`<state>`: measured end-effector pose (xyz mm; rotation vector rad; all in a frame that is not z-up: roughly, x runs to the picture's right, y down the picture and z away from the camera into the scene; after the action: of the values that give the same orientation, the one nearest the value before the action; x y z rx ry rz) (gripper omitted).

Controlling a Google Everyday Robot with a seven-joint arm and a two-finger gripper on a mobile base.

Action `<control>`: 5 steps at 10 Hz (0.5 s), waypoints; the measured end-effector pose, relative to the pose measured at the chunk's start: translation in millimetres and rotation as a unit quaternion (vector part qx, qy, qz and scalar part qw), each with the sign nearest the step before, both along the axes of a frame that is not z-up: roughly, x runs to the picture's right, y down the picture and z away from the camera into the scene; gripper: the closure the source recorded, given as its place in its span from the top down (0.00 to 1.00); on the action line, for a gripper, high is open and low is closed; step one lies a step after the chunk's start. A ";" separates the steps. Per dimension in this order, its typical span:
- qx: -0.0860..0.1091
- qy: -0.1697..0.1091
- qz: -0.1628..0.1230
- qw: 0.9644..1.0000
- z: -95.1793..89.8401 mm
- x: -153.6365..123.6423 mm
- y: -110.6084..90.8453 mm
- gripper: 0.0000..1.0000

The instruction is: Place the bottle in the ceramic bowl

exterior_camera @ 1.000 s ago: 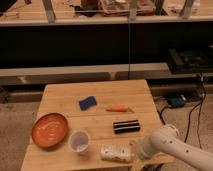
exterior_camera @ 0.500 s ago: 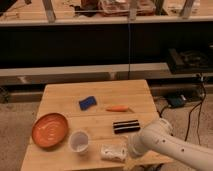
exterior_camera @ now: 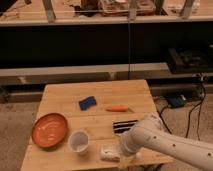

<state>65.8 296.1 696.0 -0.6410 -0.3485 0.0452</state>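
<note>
The white robot arm (exterior_camera: pixel 160 142) partly hides its gripper (exterior_camera: pixel 123 158), right of the see-through white cup (exterior_camera: pixel 79 141), but the gripper is open. One small whitish plastic bottle (exterior_camera: pixel 108 152) lies just right of the cup, one end covered. One round orange-brown ceramic bowl (exterior_camera: pixel 49 130) sits left of the cup.
</note>
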 end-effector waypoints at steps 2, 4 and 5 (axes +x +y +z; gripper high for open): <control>0.000 0.004 0.003 1.000 14.2 3.8 7.7 0.77; 0.000 0.005 0.005 1.000 17.6 6.1 8.3 0.77; -0.001 0.005 0.004 1.000 19.5 6.3 9.3 0.77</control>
<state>72.1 305.3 715.5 -0.6410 -0.3407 0.0572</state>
